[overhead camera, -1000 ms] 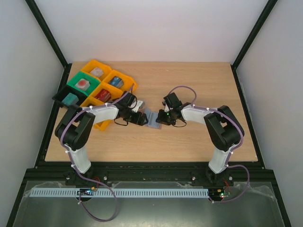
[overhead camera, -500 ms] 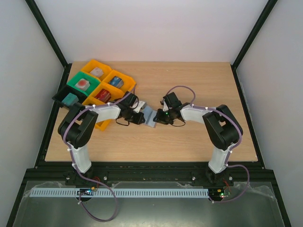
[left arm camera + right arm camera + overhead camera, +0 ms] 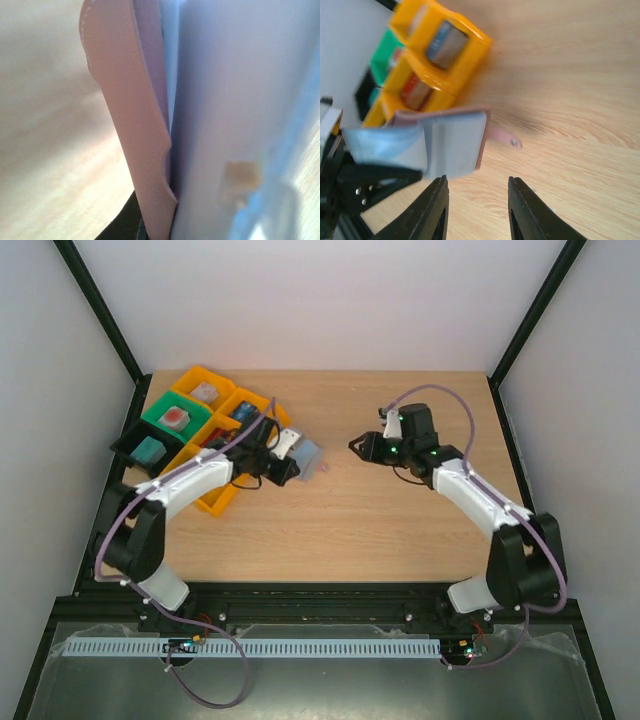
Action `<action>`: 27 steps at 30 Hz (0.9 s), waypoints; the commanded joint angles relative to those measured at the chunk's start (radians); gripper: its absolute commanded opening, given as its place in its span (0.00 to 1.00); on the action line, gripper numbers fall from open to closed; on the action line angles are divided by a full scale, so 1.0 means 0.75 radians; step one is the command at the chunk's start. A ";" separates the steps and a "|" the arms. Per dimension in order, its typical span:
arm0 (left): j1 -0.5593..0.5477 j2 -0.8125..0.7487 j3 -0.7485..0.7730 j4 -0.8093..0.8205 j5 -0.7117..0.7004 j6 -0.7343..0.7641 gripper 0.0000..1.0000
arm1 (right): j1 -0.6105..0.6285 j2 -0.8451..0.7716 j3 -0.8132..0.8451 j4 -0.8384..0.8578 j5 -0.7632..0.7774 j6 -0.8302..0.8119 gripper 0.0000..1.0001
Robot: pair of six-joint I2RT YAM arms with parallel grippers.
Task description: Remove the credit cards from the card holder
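Observation:
My left gripper (image 3: 288,454) is shut on the card holder (image 3: 483,131), holding it just above the table beside the trays. In the left wrist view the tan-pink card holder (image 3: 125,115) fills the frame, with its pale blue-grey inside showing. From above, the holder's blue-grey inside sticks out to the right of the left fingers. The holder's strap with its snap (image 3: 513,143) hangs towards the table. My right gripper (image 3: 358,447) is open and holds nothing. Its fingertips (image 3: 434,200) are a short way from the free end of the holder.
Yellow, green and black trays (image 3: 222,400) with small coloured blocks sit at the table's far left, just behind the left gripper. In the right wrist view the yellow trays (image 3: 470,50) lie beyond the holder. Bare wood (image 3: 400,530) runs from the grippers to the near edge.
The left gripper shut on the holder and carried it up. The right gripper let go, opened wider and drew back to the right.

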 commanded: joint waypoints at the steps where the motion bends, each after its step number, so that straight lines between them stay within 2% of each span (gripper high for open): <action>1: 0.059 -0.185 0.189 -0.185 0.053 0.192 0.02 | 0.001 -0.181 0.039 0.051 -0.142 -0.144 0.35; 7: 0.180 -0.353 0.512 -0.452 0.246 0.319 0.02 | 0.001 -0.426 0.024 0.421 -0.378 -0.069 0.48; 12: 0.203 -0.510 0.615 -0.453 0.418 0.306 0.02 | 0.019 -0.491 0.077 0.645 -0.480 0.031 0.56; 17: 0.204 -0.573 0.611 -0.326 0.524 0.128 0.02 | 0.073 -0.471 0.167 0.634 -0.513 0.013 0.58; 21: 0.263 -0.607 0.601 -0.249 0.597 0.020 0.02 | 0.092 -0.454 0.202 0.614 -0.541 -0.005 0.58; 27: 0.322 -0.694 0.485 -0.132 0.687 -0.105 0.02 | 0.107 -0.420 0.292 0.532 -0.546 -0.035 0.58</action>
